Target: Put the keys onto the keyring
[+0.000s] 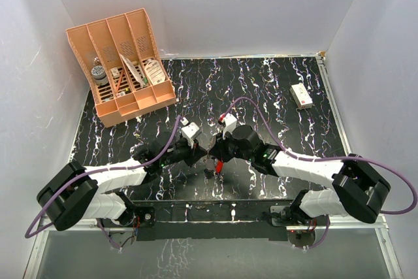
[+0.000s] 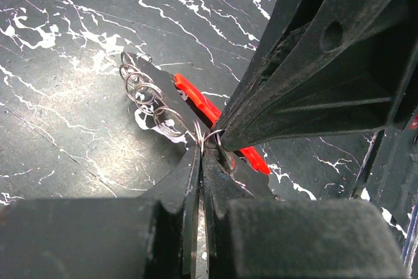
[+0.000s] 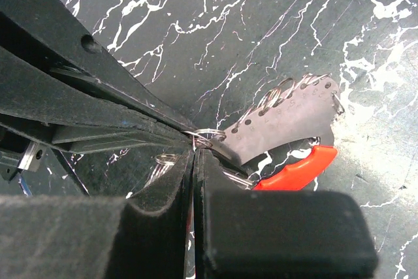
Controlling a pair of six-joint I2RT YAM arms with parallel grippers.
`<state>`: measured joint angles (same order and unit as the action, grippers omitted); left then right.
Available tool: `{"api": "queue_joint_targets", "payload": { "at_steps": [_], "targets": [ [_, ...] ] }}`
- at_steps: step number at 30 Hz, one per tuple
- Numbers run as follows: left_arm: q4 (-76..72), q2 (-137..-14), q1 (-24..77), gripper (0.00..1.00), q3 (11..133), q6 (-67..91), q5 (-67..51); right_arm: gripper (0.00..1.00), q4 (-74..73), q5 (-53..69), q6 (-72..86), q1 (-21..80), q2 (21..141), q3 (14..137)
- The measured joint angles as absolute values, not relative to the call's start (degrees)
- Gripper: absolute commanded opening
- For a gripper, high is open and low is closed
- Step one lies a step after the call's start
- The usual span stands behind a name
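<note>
Left fingers (image 2: 186,184) and right fingers (image 3: 212,181) are both squeezing shut on a thin wire ring (image 2: 212,136). A flat grey plate (image 3: 287,119), edged with wire loops, is sitting right beside that ring, overlapping the red-crescent keyring (image 3: 297,168).

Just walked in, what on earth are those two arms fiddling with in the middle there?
Two robot arms meet over the black marbled table. The left gripper and the right gripper both have their jaws closed, tips touching at a small silver wire ring. That ring sits near the middle of a flat dark grey plate lined with more rings, with a bright red crescent showing behind it. Which one actually grips the ring is unclear.
</note>
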<state>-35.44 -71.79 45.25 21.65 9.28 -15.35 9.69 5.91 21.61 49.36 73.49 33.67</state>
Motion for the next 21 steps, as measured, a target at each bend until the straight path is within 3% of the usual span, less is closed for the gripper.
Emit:
{"api": "queue_joint_targets", "payload": {
  "at_steps": [21],
  "targets": [
    [-35.07, -69.67, 45.63, 0.0, 21.65, 8.71, -14.76, 0.0, 9.65, 6.63, 24.23, 47.86, 74.19, 33.67]
  ]
}}
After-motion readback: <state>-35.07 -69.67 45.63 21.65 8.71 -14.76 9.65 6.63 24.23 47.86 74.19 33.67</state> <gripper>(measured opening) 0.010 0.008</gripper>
